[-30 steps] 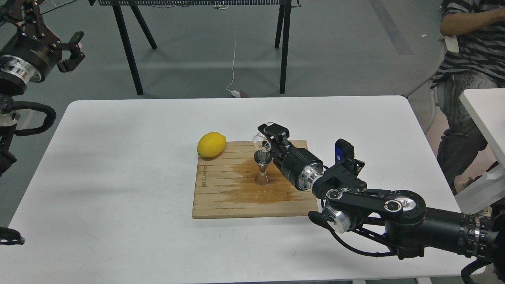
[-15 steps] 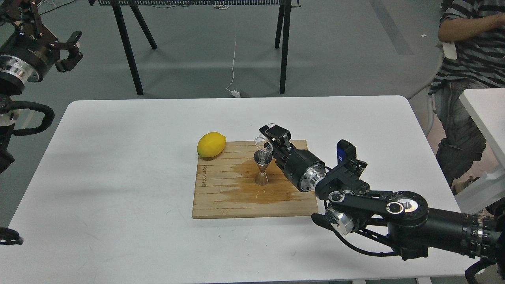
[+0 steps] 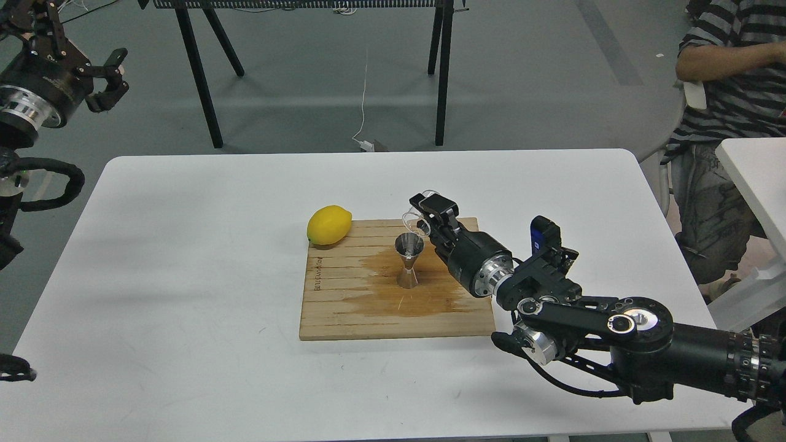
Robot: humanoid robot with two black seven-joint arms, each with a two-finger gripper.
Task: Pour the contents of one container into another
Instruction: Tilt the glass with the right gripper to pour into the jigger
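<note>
A shiny steel hourglass jigger (image 3: 408,261) stands upright on the wooden board (image 3: 344,307), in a dark wet patch. Just above and right of its mouth, my right gripper (image 3: 425,216) is shut on the small clear cup (image 3: 415,222), which is tipped toward the jigger. The cup is faint against the board and partly hidden by the fingers. My left gripper (image 3: 110,77) hangs high at the far left, off the table, with its fingers apart and nothing between them.
A yellow lemon (image 3: 329,224) rests at the board's back left corner. The white table (image 3: 184,276) carries the board. A seated person (image 3: 731,123) is at the right, beside a second white table (image 3: 752,178). Black trestle legs (image 3: 199,73) stand behind.
My right gripper with the clear cup has drifted very slightly to the right, still close to the jigger's mouth. The left arm has barely moved.
</note>
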